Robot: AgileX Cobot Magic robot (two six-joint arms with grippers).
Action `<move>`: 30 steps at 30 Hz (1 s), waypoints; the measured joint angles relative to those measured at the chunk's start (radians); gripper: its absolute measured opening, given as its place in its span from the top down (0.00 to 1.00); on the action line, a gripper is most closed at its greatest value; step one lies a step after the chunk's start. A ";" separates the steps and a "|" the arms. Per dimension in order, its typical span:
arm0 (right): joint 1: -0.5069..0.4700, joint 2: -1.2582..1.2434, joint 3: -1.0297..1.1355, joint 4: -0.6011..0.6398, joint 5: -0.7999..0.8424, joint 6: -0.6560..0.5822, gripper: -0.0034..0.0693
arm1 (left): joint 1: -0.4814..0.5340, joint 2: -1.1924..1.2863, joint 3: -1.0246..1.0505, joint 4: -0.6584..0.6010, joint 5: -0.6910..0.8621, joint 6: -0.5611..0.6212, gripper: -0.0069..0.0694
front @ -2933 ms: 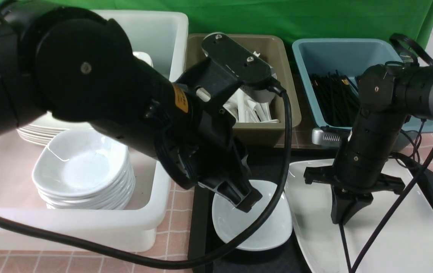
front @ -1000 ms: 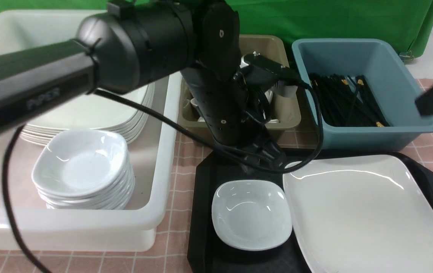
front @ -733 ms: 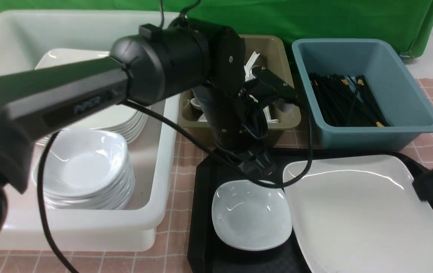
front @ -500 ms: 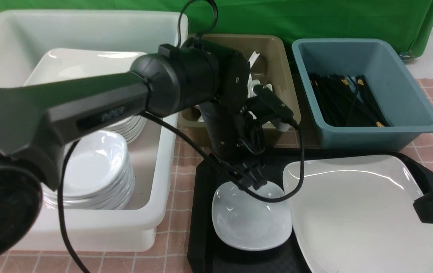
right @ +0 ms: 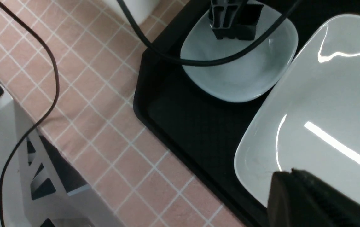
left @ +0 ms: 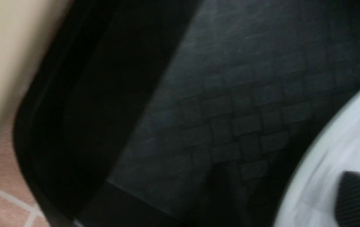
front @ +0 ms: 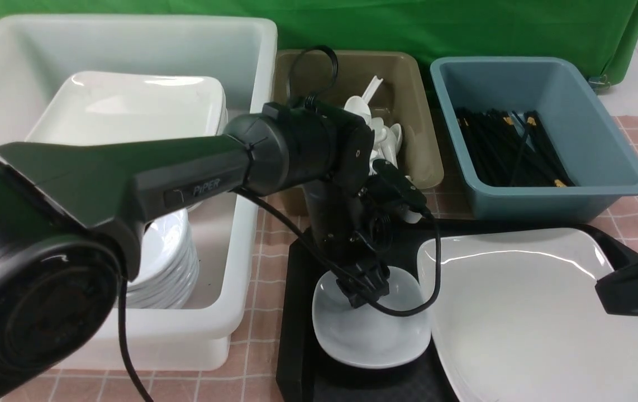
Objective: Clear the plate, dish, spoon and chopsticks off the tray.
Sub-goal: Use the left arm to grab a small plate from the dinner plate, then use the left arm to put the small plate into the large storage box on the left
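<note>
Dish (front: 372, 335), left hand (front: 363, 286) at far rim

The left arm (front: 185, 178) is matte black with fat rounded joints, grey "PiPER" lettering (front: 206, 187) on its tapered forearm and 1 thin black cable (front: 438, 262) looped beside its blocky left gripper (front: 359, 296), while the right arm (front: 634, 285) shows only a black wedge.

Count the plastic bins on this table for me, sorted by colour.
White bin: 1
Olive bin: 1
Blue bin: 1
Total: 3
</note>
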 joint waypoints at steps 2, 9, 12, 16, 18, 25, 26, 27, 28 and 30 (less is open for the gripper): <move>0.000 0.000 0.000 0.000 -0.006 -0.003 0.91 | 0.000 0.001 -0.001 -0.005 0.010 -0.001 0.55; 0.000 0.000 0.000 0.000 -0.039 -0.009 0.91 | 0.002 -0.009 -0.014 -0.014 0.079 -0.029 0.69; 0.000 0.000 0.000 0.001 -0.048 -0.015 0.91 | 0.002 -0.011 -0.036 -0.015 0.157 -0.050 0.72; 0.000 0.000 0.000 0.001 -0.051 -0.015 0.91 | 0.001 -0.055 -0.074 -0.020 0.214 -0.076 0.83; 0.000 0.000 -0.002 0.001 -0.050 -0.015 0.91 | 0.001 -0.096 -0.095 -0.019 0.225 -0.092 0.88; 0.005 0.000 -0.075 0.050 -0.047 -0.024 0.91 | 0.033 -0.245 -0.133 -0.121 0.228 -0.092 0.90; 0.021 0.003 -0.105 0.056 -0.047 -0.033 0.91 | 0.053 -0.273 -0.133 -0.151 0.237 -0.090 0.90; 0.042 0.008 -0.130 0.059 -0.048 -0.042 0.91 | 0.076 -0.297 -0.133 -0.169 0.243 -0.090 0.90; 0.070 0.015 -0.158 0.062 -0.048 -0.046 0.91 | 0.105 -0.321 -0.133 -0.184 0.248 -0.094 0.90; 0.118 0.031 -0.198 0.064 -0.054 -0.046 0.91 | 0.157 -0.361 -0.133 -0.212 0.249 -0.099 0.90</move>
